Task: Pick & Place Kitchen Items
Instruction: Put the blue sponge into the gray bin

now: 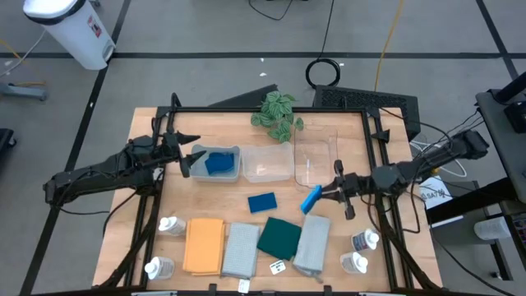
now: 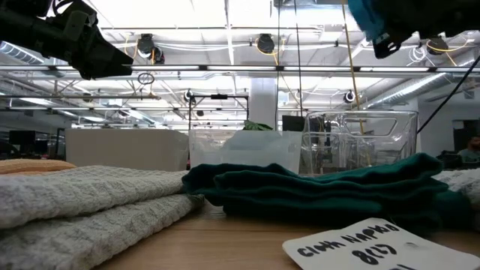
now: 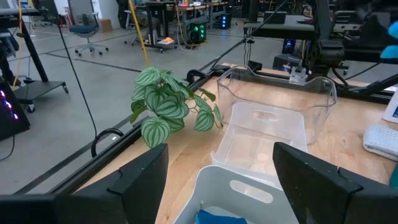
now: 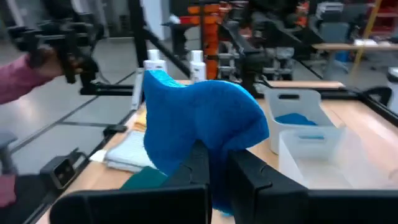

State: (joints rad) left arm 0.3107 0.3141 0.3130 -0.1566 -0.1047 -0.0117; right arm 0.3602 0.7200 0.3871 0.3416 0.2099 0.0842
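- Your right gripper [image 1: 322, 196] is clenched on a blue sponge [image 1: 311, 199], lifted just right of the dark green cloth [image 1: 279, 237].
- Your left gripper [image 1: 188, 158] hangs released, left of it.
- The card [image 2: 358, 247] before that cloth reads "Cloth Napkin".

Three bins [image 1: 269, 162] stand side by side before the plant [image 1: 275, 113], with cloths [image 1: 256, 245] in a row nearer.

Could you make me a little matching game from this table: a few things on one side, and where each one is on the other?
Things:
1. small blue rectangular sponge in the air
2. small blue rectangular sponge lying flat
3. green leafy plant
4. folded orange cloth

Places:
A. far edge of the table
B. bare wood, mid-table
C. pinched in the right gripper fingers
D. near row, left of the grey cloth

Pairs: 1-C, 2-B, 3-A, 4-D
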